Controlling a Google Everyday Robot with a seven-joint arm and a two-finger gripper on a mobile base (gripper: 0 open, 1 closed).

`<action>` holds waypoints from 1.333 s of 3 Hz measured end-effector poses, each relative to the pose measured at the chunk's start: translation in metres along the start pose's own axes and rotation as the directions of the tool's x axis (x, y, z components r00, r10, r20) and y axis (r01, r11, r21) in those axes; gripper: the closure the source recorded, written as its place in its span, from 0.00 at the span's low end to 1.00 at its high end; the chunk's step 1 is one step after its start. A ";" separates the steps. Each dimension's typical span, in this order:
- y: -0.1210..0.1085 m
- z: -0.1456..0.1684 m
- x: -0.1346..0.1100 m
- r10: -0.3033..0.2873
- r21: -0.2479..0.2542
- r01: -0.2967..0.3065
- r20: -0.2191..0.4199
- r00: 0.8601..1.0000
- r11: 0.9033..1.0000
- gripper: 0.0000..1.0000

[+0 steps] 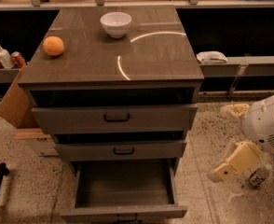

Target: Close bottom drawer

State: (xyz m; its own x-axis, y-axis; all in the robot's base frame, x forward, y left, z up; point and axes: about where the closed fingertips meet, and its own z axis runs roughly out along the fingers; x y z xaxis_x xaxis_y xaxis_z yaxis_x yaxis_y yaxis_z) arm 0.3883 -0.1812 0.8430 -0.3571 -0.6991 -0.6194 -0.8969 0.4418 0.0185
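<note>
White bowl about midway between the front and back edges of the tabletop, a little left of middle. Orange close to the left edge, toward the front-left corner, well apart from the bowl. Below the front edge, top drawer front and middle drawer front, each with a dark handle. Beyond the left edge, cardboard box, white pump bottle and red can. Beyond the right edge, crumpled white cloth on a ledge; lower down, small bottle on speckled floor.
</note>
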 end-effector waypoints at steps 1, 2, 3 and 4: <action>0.000 0.000 0.000 0.000 0.000 0.000 0.000 1.000 1.000 0.00; -0.001 0.026 0.010 -0.004 -0.016 0.004 -0.037 0.999 1.000 0.00; -0.002 0.059 0.028 0.007 -0.051 -0.009 -0.049 0.999 0.999 0.00; -0.001 0.107 0.050 0.024 -0.121 -0.033 -0.076 0.997 0.992 0.00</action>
State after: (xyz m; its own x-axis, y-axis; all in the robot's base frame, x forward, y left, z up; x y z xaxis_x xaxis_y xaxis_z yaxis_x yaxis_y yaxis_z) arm 0.3995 -0.1563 0.7276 -0.3975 -0.7287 -0.5576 -0.9095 0.3937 0.1337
